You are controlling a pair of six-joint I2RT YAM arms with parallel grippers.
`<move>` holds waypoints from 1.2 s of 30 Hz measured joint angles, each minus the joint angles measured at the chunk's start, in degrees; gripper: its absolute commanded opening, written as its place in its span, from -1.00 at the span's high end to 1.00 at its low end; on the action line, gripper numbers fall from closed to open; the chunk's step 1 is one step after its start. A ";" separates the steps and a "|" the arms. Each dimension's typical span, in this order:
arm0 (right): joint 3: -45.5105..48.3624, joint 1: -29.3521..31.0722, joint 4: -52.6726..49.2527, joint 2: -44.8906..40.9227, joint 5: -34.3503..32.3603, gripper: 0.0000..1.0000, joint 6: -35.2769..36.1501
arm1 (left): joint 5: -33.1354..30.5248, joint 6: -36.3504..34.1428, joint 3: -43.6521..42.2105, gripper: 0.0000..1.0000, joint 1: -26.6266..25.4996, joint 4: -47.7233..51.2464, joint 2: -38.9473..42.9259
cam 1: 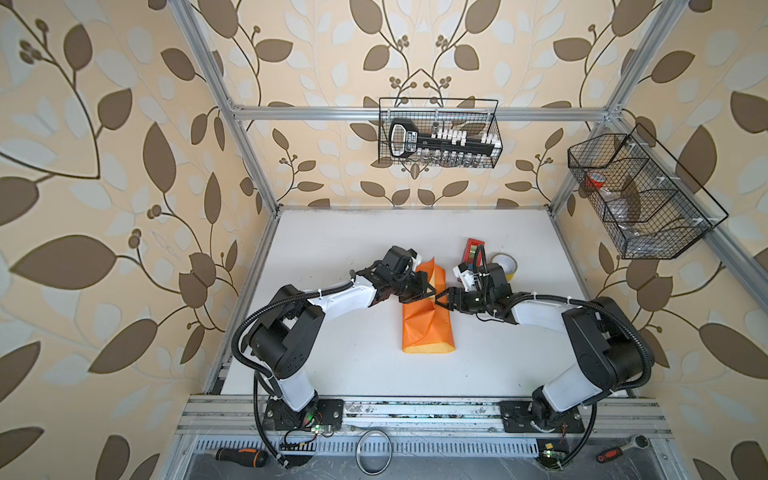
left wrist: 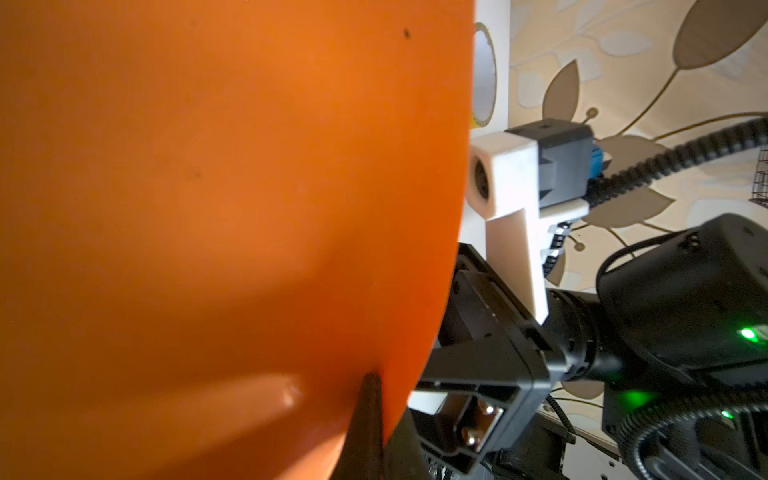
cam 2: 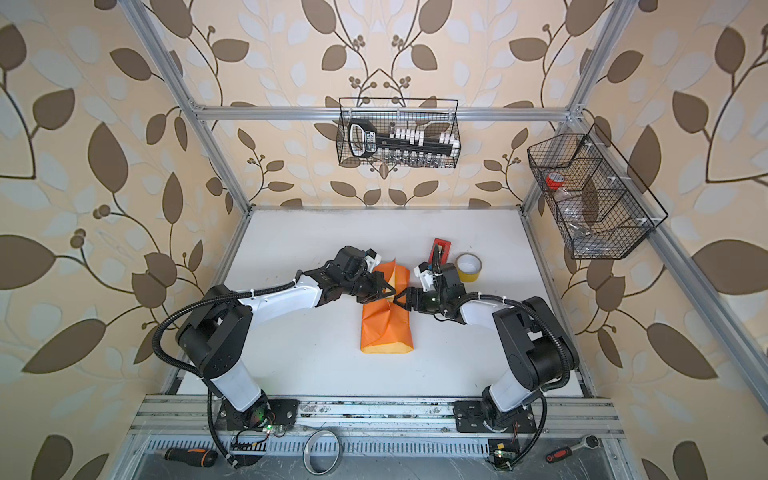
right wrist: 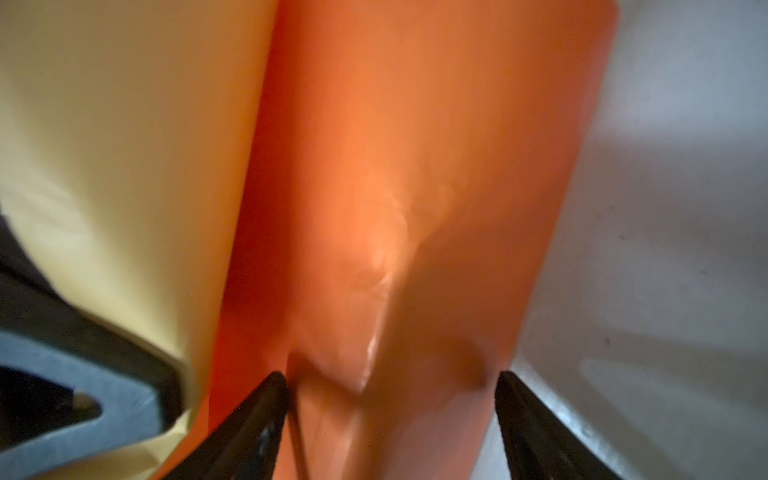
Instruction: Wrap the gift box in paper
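Left end effector (cam 1: 430, 291) is pinched tight on a raised flap of the paper (cam 1: 424, 332). Right end effector (right wrist: 390, 379) faces it almost tip to tip, jaws spread astride an orange ridge. Beneath both, the folded paper lies long on the desk (cam 1: 332, 257), orange side out.
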State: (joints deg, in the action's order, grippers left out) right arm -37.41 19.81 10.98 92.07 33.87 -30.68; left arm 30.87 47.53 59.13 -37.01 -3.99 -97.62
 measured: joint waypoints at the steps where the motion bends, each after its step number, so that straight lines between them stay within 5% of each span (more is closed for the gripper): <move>1: 0.00 0.00 0.00 0.00 0.00 -0.58 0.00 | 0.37 0.81 -0.81 1.00 0.22 -1.53 0.00; 36: -1.33 0.83 -1.88 0.26 -1.22 -0.58 0.00 | 4.28 10.29 -15.39 1.00 1.51 -37.11 -4.24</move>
State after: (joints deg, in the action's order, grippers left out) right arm -38.74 20.64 9.10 92.33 32.64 -30.68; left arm 35.16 57.82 43.75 -35.51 -41.10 -101.86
